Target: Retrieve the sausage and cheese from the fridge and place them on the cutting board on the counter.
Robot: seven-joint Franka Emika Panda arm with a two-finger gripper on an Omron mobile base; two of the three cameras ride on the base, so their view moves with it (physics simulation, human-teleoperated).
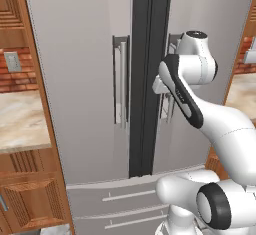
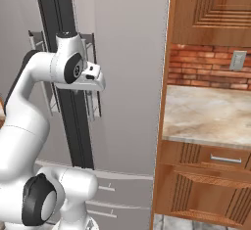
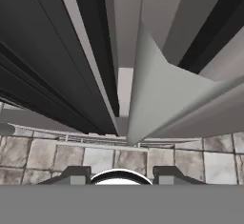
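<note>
The fridge (image 1: pixel 80 79) stands with both light grey doors closed, a black strip (image 1: pixel 147 79) between them. My gripper (image 3: pixel 121 173) is close against the right door (image 2: pixel 127 77), at its vertical bar handle (image 2: pixel 91 104). In the hand view the two dark fingertips (image 3: pixel 76 173) stand apart and a white rounded shape with a black rim shows between them. That view looks down along the door and the grey handle bar (image 3: pixel 138 99) to the tiled floor. The arm (image 1: pixel 182 96) covers the gripper in the left base view. The sausage and cheese are hidden. The cutting board is out of view.
The left door's handle (image 1: pixel 120 79) hangs free. A beige marbled counter (image 2: pixel 211 111) with wooden cabinet fronts and a brick back wall lies to the fridge's right. Another counter stretch (image 1: pixel 20 119) lies to its left. Freezer drawers (image 1: pixel 125 199) sit below the doors.
</note>
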